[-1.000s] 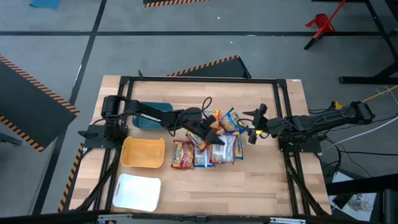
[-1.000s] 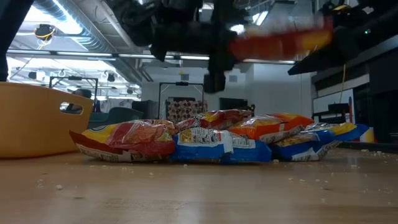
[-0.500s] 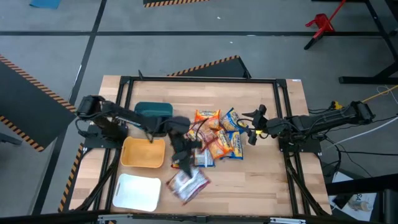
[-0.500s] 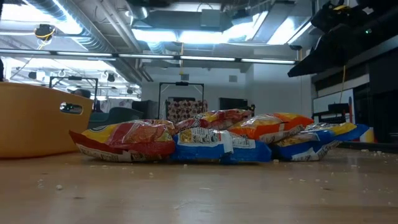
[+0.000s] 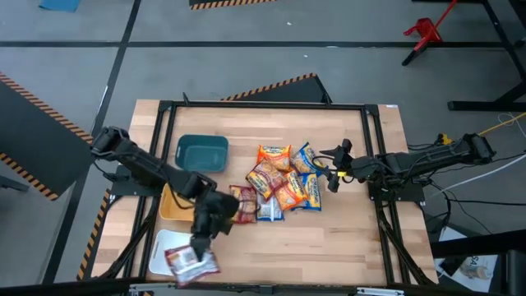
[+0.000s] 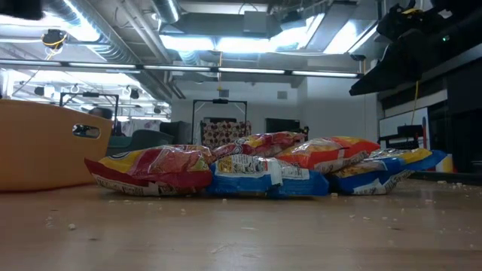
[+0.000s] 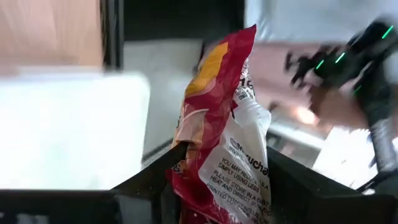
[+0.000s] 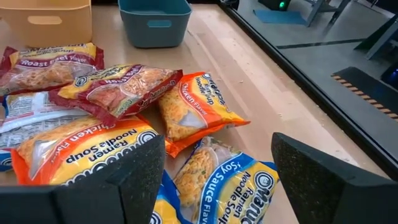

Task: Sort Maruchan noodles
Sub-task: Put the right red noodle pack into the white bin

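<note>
The left hand (image 5: 196,251) is clenched on a red-and-yellow crinkly plastic noodle packet (image 5: 191,262), which sticks up between its dark fingers in the left wrist view (image 7: 221,149), print side showing. A second ago that hand was in the middle of the bench over the pile, half a second ago it was already swinging clear with the packet dangling, and now it hangs over the white rectangular plastic tray (image 5: 164,247), at the tray's edge nearest the bench's front rim. The packet is not yet lying in the tray; it looks ready to be let go there, which would put one red packet into its sorted place.

Beyond the white tray, the yellow plastic bin (image 5: 174,210) sits just beside it, partly under the left arm, and the teal plastic bin (image 5: 201,153) stands past that again. Both bins look empty.

The rest of the packets, orange, red and blue ones (image 5: 278,191), lie in a loose overlapping heap well away from the white tray, towards the bench's middle, so most of the sorting is left to do.

The right hand (image 5: 334,168) waits on the far side of that heap with its fingers spread and nothing between them.
</note>
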Tool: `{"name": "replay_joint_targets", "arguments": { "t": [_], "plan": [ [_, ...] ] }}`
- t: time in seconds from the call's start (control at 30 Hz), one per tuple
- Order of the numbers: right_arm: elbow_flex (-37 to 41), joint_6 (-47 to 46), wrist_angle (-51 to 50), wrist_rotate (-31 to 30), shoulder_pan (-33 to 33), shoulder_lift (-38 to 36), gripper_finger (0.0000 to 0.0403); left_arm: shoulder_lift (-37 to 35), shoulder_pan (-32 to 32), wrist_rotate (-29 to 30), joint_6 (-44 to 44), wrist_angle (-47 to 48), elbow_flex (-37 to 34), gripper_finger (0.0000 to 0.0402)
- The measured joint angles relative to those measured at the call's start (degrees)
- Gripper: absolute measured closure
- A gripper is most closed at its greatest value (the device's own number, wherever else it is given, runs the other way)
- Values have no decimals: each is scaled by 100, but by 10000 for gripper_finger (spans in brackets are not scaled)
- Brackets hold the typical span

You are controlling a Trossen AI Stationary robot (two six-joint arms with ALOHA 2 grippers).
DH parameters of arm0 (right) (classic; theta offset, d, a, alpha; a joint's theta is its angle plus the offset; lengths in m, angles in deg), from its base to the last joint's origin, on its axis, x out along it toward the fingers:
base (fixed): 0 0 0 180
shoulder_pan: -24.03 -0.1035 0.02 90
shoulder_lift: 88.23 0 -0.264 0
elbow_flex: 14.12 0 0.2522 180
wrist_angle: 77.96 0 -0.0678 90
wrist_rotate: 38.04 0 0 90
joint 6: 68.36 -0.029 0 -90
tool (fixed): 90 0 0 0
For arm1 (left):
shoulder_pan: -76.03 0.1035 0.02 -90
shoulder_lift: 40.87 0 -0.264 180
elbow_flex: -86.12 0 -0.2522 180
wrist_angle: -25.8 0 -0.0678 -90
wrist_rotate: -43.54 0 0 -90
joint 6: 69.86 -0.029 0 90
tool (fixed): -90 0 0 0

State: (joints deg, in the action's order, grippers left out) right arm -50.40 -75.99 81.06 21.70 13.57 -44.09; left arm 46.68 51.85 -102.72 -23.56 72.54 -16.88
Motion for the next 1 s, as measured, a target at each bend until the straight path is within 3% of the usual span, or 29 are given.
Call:
{"name": "replay_joint_targets", "arguments": {
  "t": [0.37,1.0],
  "plan": [
    [0,-205,-10,-22,0,0,121,2,-246,1396,-2640,1775,0,232],
    [0,-305,-33,-186,0,0,121,56,-602,1520,-4041,2214,-2,232]
  ]
}}
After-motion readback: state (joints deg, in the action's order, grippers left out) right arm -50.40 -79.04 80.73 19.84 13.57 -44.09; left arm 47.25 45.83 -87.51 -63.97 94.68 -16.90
